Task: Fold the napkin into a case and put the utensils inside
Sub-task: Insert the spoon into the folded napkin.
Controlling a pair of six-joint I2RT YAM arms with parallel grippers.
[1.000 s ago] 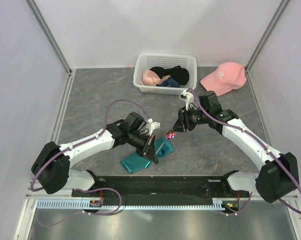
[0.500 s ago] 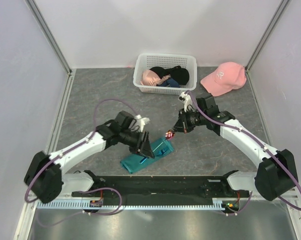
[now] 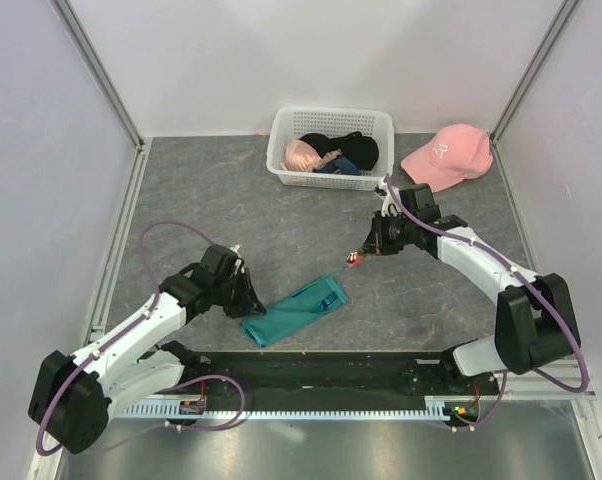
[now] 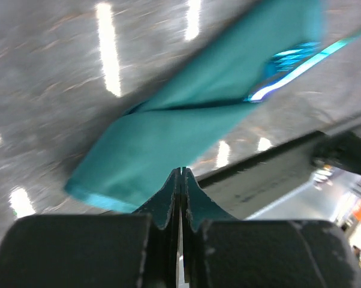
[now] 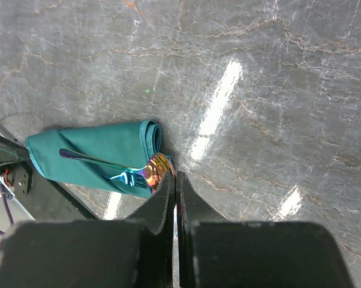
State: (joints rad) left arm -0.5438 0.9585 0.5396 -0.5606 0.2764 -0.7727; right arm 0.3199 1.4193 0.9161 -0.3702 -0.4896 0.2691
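The teal napkin lies folded as a narrow layered strip on the grey table; it also shows in the left wrist view and the right wrist view. A blue fork pokes out at its right end, shiny in the left wrist view. My right gripper is shut on the red-purple head of the spoon, just right of the strip; the head sits at my fingertips, its thin stem lying over the cloth. My left gripper is shut and empty, just short of the strip's left end.
A white lattice basket with dark and pink garments stands at the back. A pink cap lies to its right. The black base rail runs along the near edge, close to the strip.
My left arm has drawn back to the left and toward its base, off the napkin. My right gripper has shifted slightly right with the spoon. The strip now lies uncovered.
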